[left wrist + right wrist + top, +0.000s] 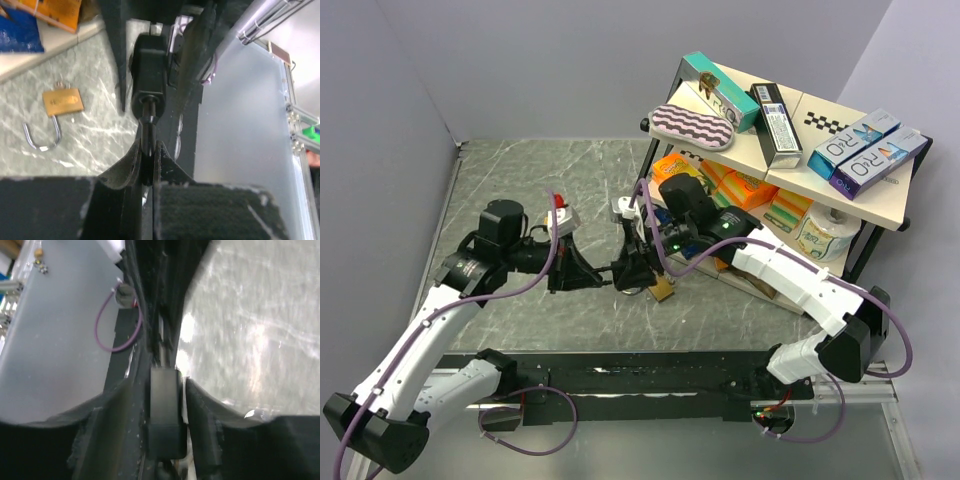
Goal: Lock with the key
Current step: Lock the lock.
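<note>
Key: a black blocky head on a thin dark shaft, between both arms (no teeth can be made out). The left end effector is pressed together on the shaft. Its pads swallow the far end, so how long the blade runs is hidden.

The head sits between the fingers of the right end effector, which stand open around it. A thin pale gap shows on one side in the right wrist view. They do not press on the head, though that picture is blurred and dark.

From above, the key itself is lost among the black fingers where the left end effector and right end effector meet tip to tip above the tabletop.

The padlock lies flat on the tabletop, a brass body with its shackle swung open, one leg free. In the left wrist view it is off to the left of the left end effector's tips, apart from them and from the key. From above, the padlock shows just beside the right end effector, its upper edge partly covered by it.
</note>
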### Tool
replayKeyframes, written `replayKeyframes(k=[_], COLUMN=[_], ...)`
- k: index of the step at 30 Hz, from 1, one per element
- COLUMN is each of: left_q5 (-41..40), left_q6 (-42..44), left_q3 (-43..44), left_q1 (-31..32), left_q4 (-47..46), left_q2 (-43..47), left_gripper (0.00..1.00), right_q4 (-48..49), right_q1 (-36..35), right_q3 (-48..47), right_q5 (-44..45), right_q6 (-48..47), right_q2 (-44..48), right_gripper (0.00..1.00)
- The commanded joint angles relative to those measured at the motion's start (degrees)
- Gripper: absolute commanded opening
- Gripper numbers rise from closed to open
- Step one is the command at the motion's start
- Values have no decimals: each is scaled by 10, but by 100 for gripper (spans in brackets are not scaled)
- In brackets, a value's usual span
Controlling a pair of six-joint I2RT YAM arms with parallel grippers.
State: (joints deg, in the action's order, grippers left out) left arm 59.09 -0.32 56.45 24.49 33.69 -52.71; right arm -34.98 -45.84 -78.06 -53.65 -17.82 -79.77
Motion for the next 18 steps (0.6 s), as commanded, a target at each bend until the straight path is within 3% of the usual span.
replayKeyframes(k=[1,6,13,18], left_q5=[17,11,15,30], left_q6=[-8,-4,-6,-32], left_q3=[15,27,45,53], left_q1=[10,6,5,5], left_q4=[-117,-104,-106,-122], left_q2=[5,27,31,29], left_gripper=[1,1,1,1], right_q4=[112,115,110,123], right_q1=[1,40,40,41], right_q3=[-11,16,27,42], right_q5=[-74,-100,-108,-107], right_q6=[31,34,24,28], right_q2=[7,34,49,51], right_gripper=[65,70,83,83])
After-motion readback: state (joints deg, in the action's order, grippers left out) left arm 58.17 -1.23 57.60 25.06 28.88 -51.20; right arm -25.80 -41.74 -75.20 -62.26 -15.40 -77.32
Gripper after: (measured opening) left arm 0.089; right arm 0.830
